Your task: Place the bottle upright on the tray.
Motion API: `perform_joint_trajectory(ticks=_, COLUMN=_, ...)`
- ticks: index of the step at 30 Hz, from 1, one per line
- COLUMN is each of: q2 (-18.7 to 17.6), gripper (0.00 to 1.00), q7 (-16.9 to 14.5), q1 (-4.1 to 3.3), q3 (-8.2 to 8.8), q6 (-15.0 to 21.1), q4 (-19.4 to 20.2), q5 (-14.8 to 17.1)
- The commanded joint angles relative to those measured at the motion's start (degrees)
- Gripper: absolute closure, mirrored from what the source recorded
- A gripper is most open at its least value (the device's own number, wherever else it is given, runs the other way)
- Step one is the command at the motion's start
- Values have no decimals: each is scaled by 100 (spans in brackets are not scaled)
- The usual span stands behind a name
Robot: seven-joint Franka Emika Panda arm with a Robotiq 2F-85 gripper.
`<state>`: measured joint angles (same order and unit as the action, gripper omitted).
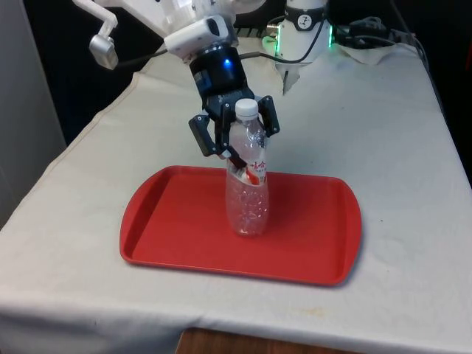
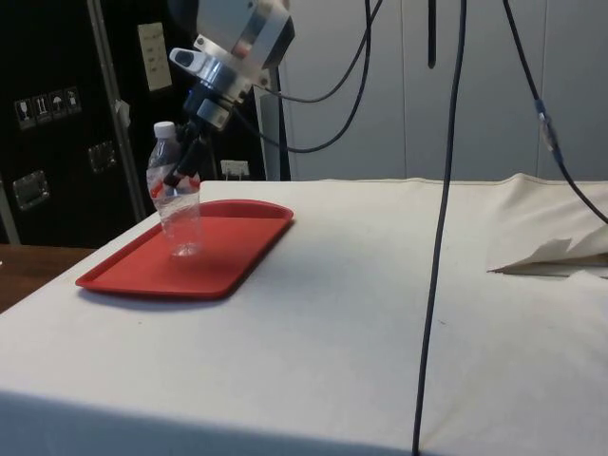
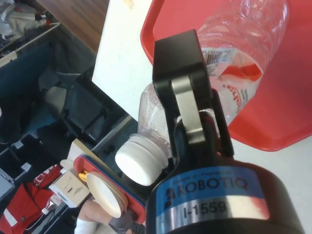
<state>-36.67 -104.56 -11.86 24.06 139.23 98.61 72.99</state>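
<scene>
A clear plastic bottle (image 1: 248,184) with a white cap (image 1: 246,108) and a red-and-white label stands on its base on the red tray (image 1: 177,228), roughly at the tray's middle. In the side view the bottle (image 2: 177,204) looks close to upright, leaning slightly at most. The tray lies flat on the white cloth (image 1: 383,133) at the near end of the table, roughly at the front view's centre.

The black gripper (image 1: 234,133) is at the bottle's upper part, just below the cap, tilted in from the far side. Its fingers straddle the neck and shoulder with a spread stance; one finger (image 3: 187,107) lies along the bottle's side in the wrist view. Whether the pads press the plastic or stand just clear of it cannot be told, so grip state is undetermined.

The wrist view also shows open cases and boxes on the floor beyond the table edge.
</scene>
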Motion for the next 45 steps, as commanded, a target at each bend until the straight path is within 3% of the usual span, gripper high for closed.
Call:
perform_joint_trajectory(ticks=1, q2=0, gripper=67, q7=-6, q1=-52, q3=17, q6=109, q4=17, q5=-17)
perform_joint_trajectory(ticks=3, q2=-6, gripper=67, q7=0, q1=-63, q3=17, q6=132, q4=23, q5=-34)
perform_joint_trajectory(ticks=4, q2=0, gripper=67, q7=-6, q1=-17, q3=-6, q6=34, q4=0, q5=-11)
perform_joint_trajectory(ticks=5, q2=-6, gripper=67, q7=0, q1=-74, q3=17, q6=143, q4=23, q5=-52)
perform_joint_trajectory(ticks=13, q2=-17, gripper=67, q7=34, q1=-138, q3=11, q6=264, q4=34, q5=-201)
perform_joint_trajectory(ticks=22, q2=-6, gripper=67, q7=-6, q1=-92, q3=-23, q6=189, q4=17, q5=-155)
perform_joint_trajectory(ticks=23, q2=-11, gripper=67, q7=11, q1=-115, q3=-11, q6=223, q4=23, q5=-178)
perform_joint_trajectory(ticks=29, q2=-6, gripper=67, q7=-6, q1=-92, q3=-23, q6=178, q4=17, q5=-155)
perform_joint_trajectory(ticks=31, q2=-40, gripper=67, q7=80, q1=-126, q3=17, q6=178, q4=6, q5=-258)
perform_joint_trajectory(ticks=37, q2=-17, gripper=67, q7=155, q1=-115, q3=29, q6=149, q4=29, q5=-384)
perform_joint_trajectory(ticks=38, q2=-11, gripper=67, q7=92, q1=-86, q3=-11, q6=155, q4=11, q5=-309)
perform_joint_trajectory(ticks=39, q2=-17, gripper=67, q7=166, q1=-115, q3=29, q6=149, q4=34, q5=-401)
perform_joint_trajectory(ticks=45, q2=-23, gripper=67, q7=172, q1=-97, q3=17, q6=120, q4=11, q5=-395)
